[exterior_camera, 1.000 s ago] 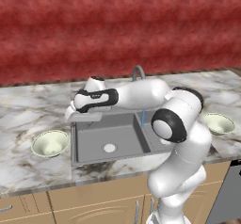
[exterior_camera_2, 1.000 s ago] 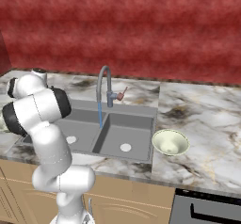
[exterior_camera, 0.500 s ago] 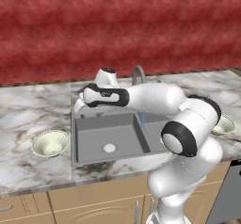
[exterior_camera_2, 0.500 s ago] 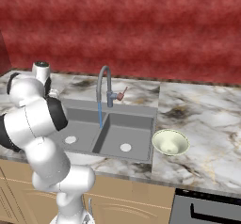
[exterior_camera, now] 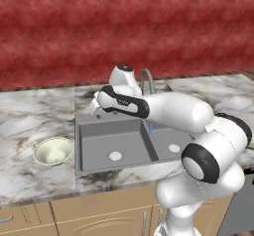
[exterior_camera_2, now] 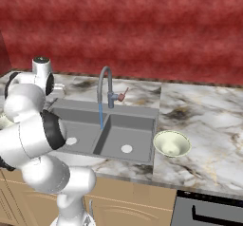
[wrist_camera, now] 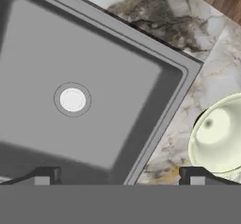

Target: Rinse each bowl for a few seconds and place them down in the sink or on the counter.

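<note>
My gripper (wrist_camera: 120, 176) hung spread wide and empty above the sink's (exterior_camera: 94, 122) left basin, near its back rim, fingertips (wrist_camera: 46, 175) far apart with nothing between them. In the hand view the basin's white drain (wrist_camera: 72, 100) sat toward 9 o'clock, and one bowl (wrist_camera: 217, 133) lay at 3 o'clock on the counter (wrist_camera: 207, 77), just past the sink's rim. In the left base view that bowl (exterior_camera: 53, 150) rested upright at 9 o'clock of the sink. The second bowl (exterior_camera_2: 172, 143) stood on the counter just right of the sink. A thin blue stream (exterior_camera_2: 101, 116) ran from the faucet (exterior_camera_2: 103, 85).
</note>
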Robot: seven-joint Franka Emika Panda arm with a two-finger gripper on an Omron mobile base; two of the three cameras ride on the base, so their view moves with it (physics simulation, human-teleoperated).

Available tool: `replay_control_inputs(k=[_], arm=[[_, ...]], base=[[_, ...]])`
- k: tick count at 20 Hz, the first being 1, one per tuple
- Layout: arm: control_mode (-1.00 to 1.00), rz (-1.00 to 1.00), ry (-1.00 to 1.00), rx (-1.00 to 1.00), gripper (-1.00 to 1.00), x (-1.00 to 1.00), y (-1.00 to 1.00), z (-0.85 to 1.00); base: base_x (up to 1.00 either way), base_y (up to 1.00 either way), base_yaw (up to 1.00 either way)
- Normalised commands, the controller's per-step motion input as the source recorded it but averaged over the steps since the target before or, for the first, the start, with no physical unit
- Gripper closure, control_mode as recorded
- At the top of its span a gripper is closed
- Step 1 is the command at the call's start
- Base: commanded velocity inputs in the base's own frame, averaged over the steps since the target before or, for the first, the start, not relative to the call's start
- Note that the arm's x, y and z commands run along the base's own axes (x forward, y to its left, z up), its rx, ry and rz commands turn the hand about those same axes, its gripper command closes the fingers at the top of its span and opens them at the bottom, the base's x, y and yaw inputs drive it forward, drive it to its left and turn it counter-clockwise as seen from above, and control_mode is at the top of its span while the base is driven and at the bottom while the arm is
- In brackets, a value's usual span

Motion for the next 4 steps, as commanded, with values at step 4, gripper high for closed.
replay_control_inputs(k=[4], arm=[[-1.0, 0.0, -0.1, -0.07, -1.0, -0.06, -0.5, 0.24]], base=[[0.0, 0.0, 0.0]])
